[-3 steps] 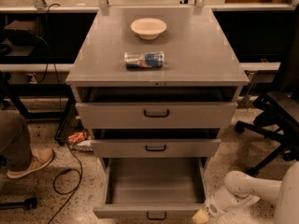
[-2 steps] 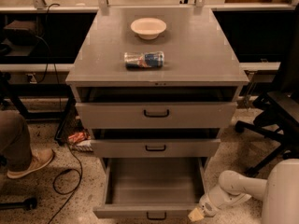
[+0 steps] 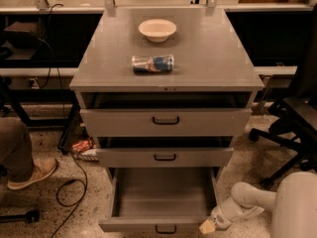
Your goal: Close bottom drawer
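Observation:
The bottom drawer is the lowest of three grey cabinet drawers. It is pulled far out and its tray is empty. Its low front panel with a small black loop handle sits at the lower edge of the camera view. My gripper is at the end of the white arm, at the right end of the drawer's front panel, close to or touching its corner.
The top drawer and middle drawer stand slightly open. On the cabinet top lie a white bowl and a can on its side. A person's leg and shoe are at left, cables on the floor, an office chair at right.
My arm and gripper have moved down a little, staying at the right corner of the drawer's front panel. The drawer has not visibly moved.

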Available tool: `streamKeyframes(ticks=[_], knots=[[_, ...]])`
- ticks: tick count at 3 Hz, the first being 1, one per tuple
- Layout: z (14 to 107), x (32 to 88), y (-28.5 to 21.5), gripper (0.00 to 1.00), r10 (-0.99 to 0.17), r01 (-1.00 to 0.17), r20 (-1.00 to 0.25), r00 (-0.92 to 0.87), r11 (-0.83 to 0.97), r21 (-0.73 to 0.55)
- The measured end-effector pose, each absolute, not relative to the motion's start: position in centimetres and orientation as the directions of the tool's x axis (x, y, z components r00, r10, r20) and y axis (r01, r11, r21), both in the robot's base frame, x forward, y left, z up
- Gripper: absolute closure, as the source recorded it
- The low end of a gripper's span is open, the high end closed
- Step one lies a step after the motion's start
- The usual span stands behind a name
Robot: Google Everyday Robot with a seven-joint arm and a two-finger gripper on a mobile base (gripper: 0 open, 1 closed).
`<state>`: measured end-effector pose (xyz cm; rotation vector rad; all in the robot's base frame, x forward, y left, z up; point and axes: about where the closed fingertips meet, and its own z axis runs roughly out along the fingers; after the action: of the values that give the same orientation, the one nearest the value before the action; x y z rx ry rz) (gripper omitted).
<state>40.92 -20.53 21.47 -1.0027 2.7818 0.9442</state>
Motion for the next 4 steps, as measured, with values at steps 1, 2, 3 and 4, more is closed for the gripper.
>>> streamKeyframes(ticks=[1, 2, 3, 4], knots=[[19.3, 42.0, -21.3, 1.0, -0.548, -0.586, -0.247, -0.799, 0.616, 0.526], [19.0, 42.2, -21.4, 1.0, -0.544, -0.586, -0.252, -0.8, 0.619, 0.523], [18.9, 43.3, -21.4, 1.0, -0.528, -0.614, -0.32, -0.787, 0.624, 0.483], [19.0, 44.7, -20.9, 1.0, -0.518, -0.665, -0.419, -0.746, 0.61, 0.43]])
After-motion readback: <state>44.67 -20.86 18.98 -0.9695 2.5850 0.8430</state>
